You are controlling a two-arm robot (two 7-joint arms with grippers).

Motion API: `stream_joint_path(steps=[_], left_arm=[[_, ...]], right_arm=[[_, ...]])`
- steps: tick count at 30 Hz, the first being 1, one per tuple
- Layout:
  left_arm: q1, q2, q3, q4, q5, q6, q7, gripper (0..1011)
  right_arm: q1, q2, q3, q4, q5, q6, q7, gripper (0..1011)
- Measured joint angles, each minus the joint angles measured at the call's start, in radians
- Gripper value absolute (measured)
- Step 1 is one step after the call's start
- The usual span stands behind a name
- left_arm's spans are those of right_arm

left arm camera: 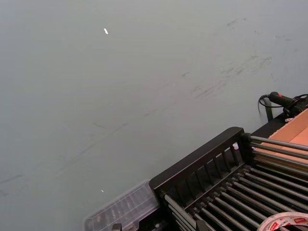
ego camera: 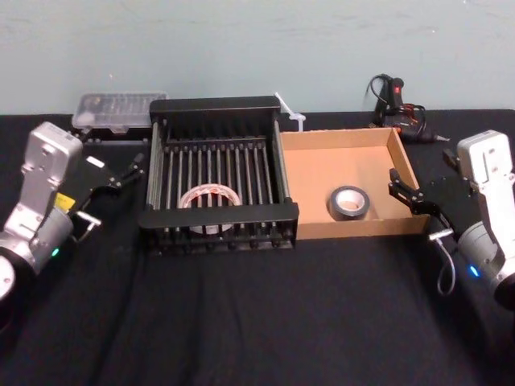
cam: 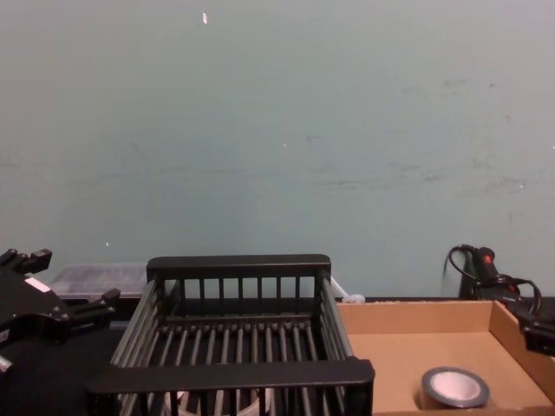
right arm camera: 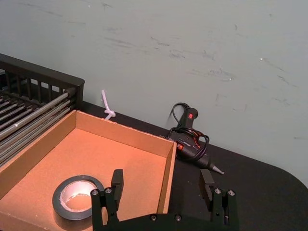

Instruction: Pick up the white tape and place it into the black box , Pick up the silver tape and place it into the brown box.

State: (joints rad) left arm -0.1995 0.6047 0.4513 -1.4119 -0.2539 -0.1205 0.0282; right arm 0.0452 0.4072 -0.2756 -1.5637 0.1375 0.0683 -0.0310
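Sitting flat in the black box (ego camera: pixel 219 104), the white tape (ego camera: pixel 210 199) lies with its hole facing straight up, toward the near side of the slatted floor; it's a wide pale ring with some reddish print on the band, half hidden behind the bars in the chest view. Over on the right, the silver tape (ego camera: pixel 349 202) is also lying flat, hole up, on the plain floor of the brown box (ego camera: pixel 308 182), near the middle-right and toward the near wall; dark grey outside, whitish core inside. The two boxes are touching side by side on the black table (ego camera: pixel 257 314). Left gripper (ego camera: pixel 126 171) hangs just left of the black box, fingers spread, holding nothing. Right gripper (ego camera: pixel 406 193) sits at the right wall of the brown box, fingers apart and empty too. Behind the boxes there's a clear plastic case (ego camera: pixel 117 110) on the far left and a glue gun (ego camera: pixel 396 103) on the far right.
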Motion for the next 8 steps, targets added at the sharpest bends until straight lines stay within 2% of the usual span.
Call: stream_joint_path(steps=[8], left_arm=[[0.000,0.000,0.000,0.000,0.000,0.000,0.000,1001]], right_arm=[[0.000,0.000,0.000,0.000,0.000,0.000,0.000,1002]])
